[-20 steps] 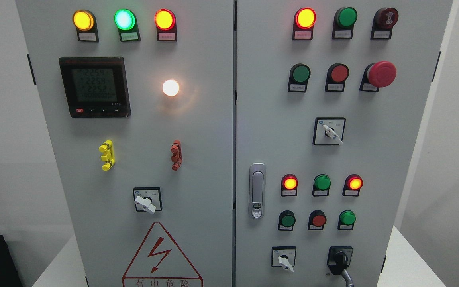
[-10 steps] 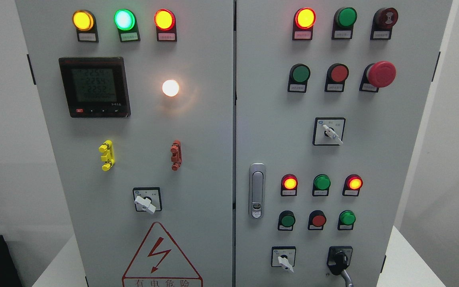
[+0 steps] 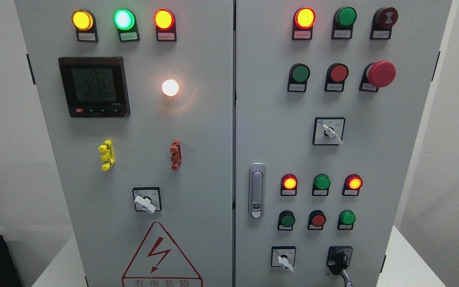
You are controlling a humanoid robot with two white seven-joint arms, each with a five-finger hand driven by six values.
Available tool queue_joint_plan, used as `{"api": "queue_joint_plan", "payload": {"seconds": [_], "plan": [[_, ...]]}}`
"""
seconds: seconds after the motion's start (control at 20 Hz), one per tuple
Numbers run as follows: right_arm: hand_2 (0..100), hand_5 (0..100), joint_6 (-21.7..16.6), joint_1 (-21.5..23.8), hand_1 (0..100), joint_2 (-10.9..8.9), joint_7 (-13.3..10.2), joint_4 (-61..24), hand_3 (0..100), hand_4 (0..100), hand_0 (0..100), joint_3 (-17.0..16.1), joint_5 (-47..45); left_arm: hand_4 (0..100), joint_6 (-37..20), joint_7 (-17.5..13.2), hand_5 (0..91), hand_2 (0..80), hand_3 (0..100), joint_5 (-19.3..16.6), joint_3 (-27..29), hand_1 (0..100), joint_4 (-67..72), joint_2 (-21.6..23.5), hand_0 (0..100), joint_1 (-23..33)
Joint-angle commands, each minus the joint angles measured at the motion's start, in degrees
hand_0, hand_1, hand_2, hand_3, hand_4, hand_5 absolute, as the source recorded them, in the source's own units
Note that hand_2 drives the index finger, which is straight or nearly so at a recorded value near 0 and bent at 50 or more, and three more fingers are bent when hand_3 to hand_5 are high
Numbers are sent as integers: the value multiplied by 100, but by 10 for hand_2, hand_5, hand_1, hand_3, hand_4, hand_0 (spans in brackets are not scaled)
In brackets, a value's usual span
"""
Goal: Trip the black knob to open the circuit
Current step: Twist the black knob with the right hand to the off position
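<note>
The black knob [image 3: 339, 259] sits at the lower right corner of the right cabinet door [image 3: 405, 159], its handle pointing down and slightly right, with a grey rod-like piece [image 3: 347, 277] running from under it to the bottom edge of the view; what that piece is cannot be told. No hand is in view, so how far either is open, and what it holds, cannot be told. Judged from this, the trip is not yet begun: nothing touches the knob. Just left of it is a white selector switch [image 3: 284, 263]; above, a row of push buttons [image 3: 317, 219], then indicator lamps [image 3: 289, 183], two lit red. On the left door [image 3: 197, 159] a white lamp [image 3: 170, 87] glows and the meter [image 3: 94, 86] shows readings, suggesting the circuit is live.
</note>
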Motion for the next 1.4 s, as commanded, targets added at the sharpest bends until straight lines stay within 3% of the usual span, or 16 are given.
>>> {"api": "queue_joint_plan", "payload": {"seconds": [0.0, 1.35], "plan": [[57, 970, -93, -131, 55, 39, 154, -165, 1000, 997, 0, 216, 15, 0, -19, 0, 0, 0, 0, 14, 7, 389, -1, 0, 120, -14], [68, 971, -128, -140, 52, 56, 189, -165, 1000, 999, 0, 286, 15, 0, -10, 0, 0, 0, 0, 14, 7, 389, -1, -9, 120, -14]]}}
